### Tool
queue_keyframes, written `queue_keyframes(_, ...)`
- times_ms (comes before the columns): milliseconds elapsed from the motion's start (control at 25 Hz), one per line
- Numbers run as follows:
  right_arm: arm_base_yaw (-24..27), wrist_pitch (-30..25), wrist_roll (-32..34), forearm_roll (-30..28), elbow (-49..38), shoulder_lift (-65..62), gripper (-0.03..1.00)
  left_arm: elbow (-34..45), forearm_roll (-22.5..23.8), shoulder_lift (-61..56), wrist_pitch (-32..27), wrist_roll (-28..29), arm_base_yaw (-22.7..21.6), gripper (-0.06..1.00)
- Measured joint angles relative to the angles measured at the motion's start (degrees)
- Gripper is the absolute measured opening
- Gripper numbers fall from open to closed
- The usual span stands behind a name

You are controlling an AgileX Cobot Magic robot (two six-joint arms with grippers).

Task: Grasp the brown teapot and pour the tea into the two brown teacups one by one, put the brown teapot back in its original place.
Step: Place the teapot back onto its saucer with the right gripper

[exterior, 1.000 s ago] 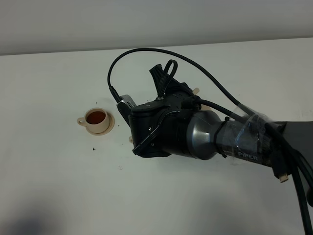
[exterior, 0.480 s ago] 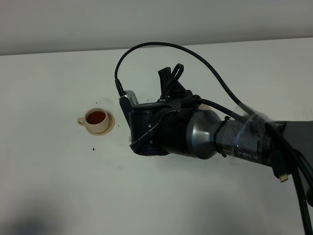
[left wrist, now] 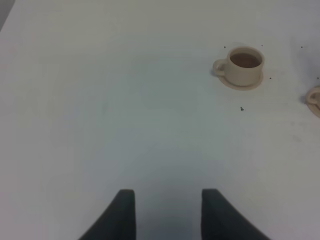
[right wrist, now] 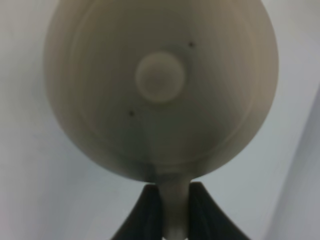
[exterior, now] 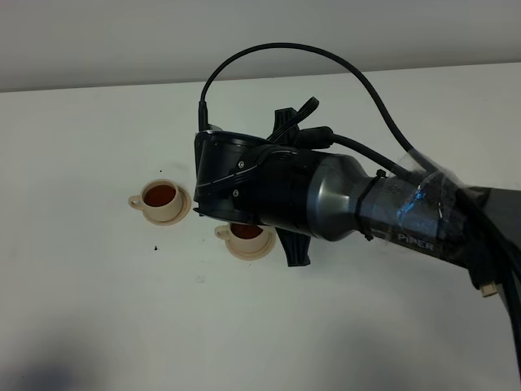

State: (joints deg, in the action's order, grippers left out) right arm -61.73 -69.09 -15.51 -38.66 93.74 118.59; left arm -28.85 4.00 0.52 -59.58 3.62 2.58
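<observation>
The brown teapot [right wrist: 160, 85] fills the right wrist view from above, its lid knob in the middle. My right gripper [right wrist: 172, 202] is shut on its loop handle. In the exterior view my right arm [exterior: 269, 187] hides the teapot. One brown teacup [exterior: 160, 199] full of tea stands on its saucer at the left. The other teacup [exterior: 247, 236], also holding tea, shows partly under the arm. My left gripper [left wrist: 167, 215] hangs open over bare table, well short of the left teacup [left wrist: 243, 65]. The teapot's original place is hidden.
The white table [exterior: 98, 309] runs back to a pale wall. A few dark specks [exterior: 155, 248] lie near the cups. A black cable [exterior: 326, 61] loops above my right arm. The edge of the second cup's saucer [left wrist: 315, 101] shows in the left wrist view.
My right arm's wrist has turned. The second teacup, hidden before, now shows with tea in it. The left teacup has not moved.
</observation>
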Motion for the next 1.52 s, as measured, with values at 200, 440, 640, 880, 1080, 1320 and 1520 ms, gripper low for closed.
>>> queue_keyframes(200, 1.7, -0.2, 2.6, 10.3, 0.1, -2.9, 0.13, 0.0, 0.0, 0.0, 0.0, 0.0, 0.0, 0.36)
queue_keyframes(440, 4.3, -0.7, 4.2, 21.4, 0.1, -3.7, 0.13, 0.0, 0.0, 0.0, 0.0, 0.0, 0.0, 0.36)
queue_keyframes(640, 5.2, -0.7, 4.3, 26.5, -0.6, -3.9, 0.13, 0.0, 0.0, 0.0, 0.0, 0.0, 0.0, 0.36)
queue_keyframes(880, 5.9, 2.0, 5.3, 27.9, -7.8, -5.9, 0.13, 0.0, 0.0, 0.0, 0.0, 0.1, 0.0, 0.36)
queue_keyframes(1080, 7.2, 5.0, 5.9, 26.4, -9.2, -6.3, 0.13, 0.0, 0.0, 0.0, 0.0, 0.1, 0.0, 0.36)
queue_keyframes(1320, 13.2, 10.9, 4.9, 24.8, -9.3, -7.1, 0.13, 0.0, 0.0, 0.0, 0.0, 0.1, 0.0, 0.36)
queue_keyframes(1520, 19.5, 16.9, 3.7, 24.9, -9.4, -7.1, 0.13, 0.0, 0.0, 0.0, 0.0, 0.1, 0.0, 0.36)
